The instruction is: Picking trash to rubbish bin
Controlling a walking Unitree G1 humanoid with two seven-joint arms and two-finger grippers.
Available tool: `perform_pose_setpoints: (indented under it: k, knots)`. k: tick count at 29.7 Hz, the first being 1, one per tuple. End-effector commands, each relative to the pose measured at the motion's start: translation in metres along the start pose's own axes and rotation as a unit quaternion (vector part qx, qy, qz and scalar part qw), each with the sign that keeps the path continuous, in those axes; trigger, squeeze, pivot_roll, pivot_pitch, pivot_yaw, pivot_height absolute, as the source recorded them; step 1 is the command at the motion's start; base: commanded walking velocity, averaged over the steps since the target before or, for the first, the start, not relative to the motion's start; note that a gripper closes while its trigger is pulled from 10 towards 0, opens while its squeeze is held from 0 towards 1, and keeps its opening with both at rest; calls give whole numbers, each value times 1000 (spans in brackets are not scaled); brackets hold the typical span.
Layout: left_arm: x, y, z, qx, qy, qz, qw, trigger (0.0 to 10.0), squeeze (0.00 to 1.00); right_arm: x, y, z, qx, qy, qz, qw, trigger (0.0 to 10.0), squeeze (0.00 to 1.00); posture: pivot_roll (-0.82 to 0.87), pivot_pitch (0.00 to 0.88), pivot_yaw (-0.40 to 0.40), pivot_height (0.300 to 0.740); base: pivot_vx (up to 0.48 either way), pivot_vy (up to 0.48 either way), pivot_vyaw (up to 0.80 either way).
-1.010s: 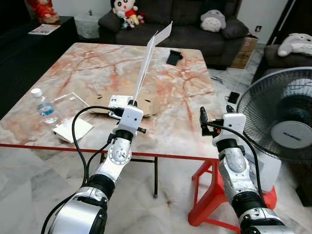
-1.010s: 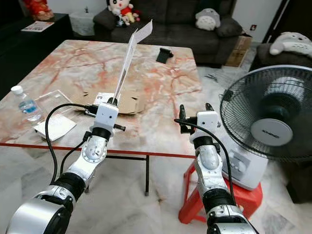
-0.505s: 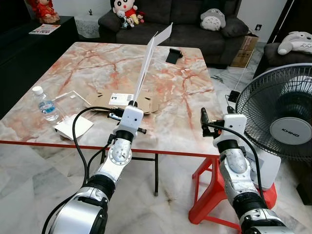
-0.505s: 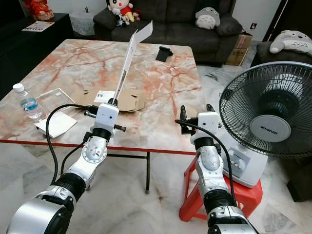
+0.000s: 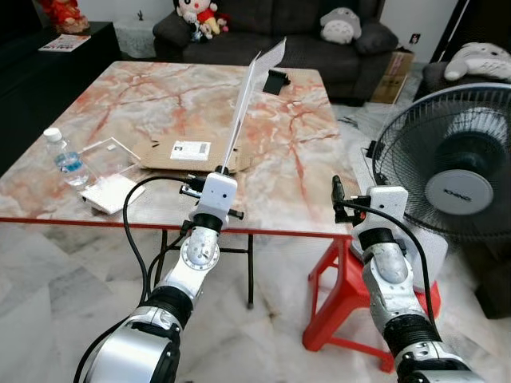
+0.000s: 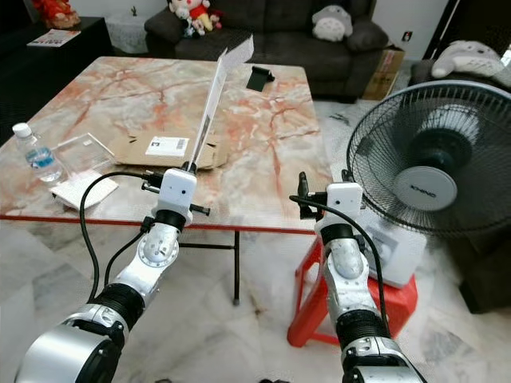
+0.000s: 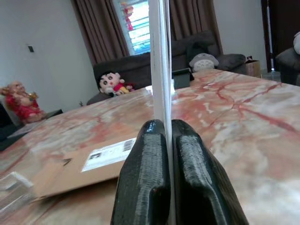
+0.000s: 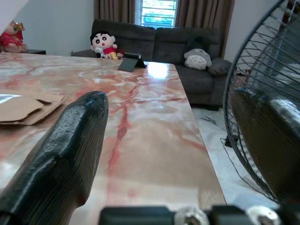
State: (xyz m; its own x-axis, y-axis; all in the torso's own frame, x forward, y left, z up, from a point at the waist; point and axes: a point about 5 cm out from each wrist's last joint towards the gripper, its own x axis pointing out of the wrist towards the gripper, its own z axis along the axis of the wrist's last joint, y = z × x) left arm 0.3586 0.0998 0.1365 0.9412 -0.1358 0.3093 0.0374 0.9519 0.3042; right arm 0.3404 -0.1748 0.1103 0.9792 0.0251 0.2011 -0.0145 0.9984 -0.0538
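My left gripper [image 5: 225, 170] is shut on the lower edge of a thin white sheet [image 5: 243, 104], which stands upright and leans over the marble table [image 5: 120, 96]. The left wrist view has both fingers [image 7: 145, 159] pressed flat on the sheet [image 7: 159, 56]. A flattened brown cardboard piece [image 5: 172, 152] with a white label lies on the table behind it. My right gripper [image 5: 355, 189] hovers open off the table's near right corner, with nothing between its fingers [image 8: 79, 136].
A water bottle [image 5: 62, 157], a clear plastic case [image 5: 108, 152] and a white paper [image 5: 108, 191] sit at the table's near left. A standing fan [image 5: 455, 171] and a red stool [image 5: 335, 295] are close on my right. A dark sofa [image 5: 239, 24] stands behind the table.
The whole view has shifted: the table's front edge sits higher and farther, and more floor shows. Both arms keep their pose, the sheet still held upright.
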Motion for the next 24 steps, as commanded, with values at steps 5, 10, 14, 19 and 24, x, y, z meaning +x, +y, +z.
perform_pose_setpoints:
  k: [5, 10, 14, 19, 24]
  knots:
    - [1, -1, 2, -4, -4, 1, 1000, 10000, 0, 3, -3, 5, 2, -12, -4, 1000, 10000, 0, -126, 0, -46, 740, -248, 0, 0]
    - [1, -2, 2, -6, -4, -1, 1000, 10000, 0, 3, -3, 6, 2, -12, -4, 1000, 10000, 0, -129, 0, -42, 740, -268, 0, 0]
    - [1, -3, 3, -6, -5, -4, 1000, 10000, 0, 3, -3, 6, 1, -13, -5, 1000, 10000, 0, -130, 0, -42, 740, -249, 0, 0]
    - [0, -2, 0, -6, 1, -2, 1000, 10000, 0, 0, -9, 3, -3, -6, -12, 1000, 10000, 0, -132, 0, -43, 740, -53, 0, 0]
    - [-5, 1, -10, -8, 28, 4, 1000, 10000, 0, -8, -19, -7, -9, 17, -23, 1000, 10000, 0, -131, 3, -47, 740, -52, 0, 0]
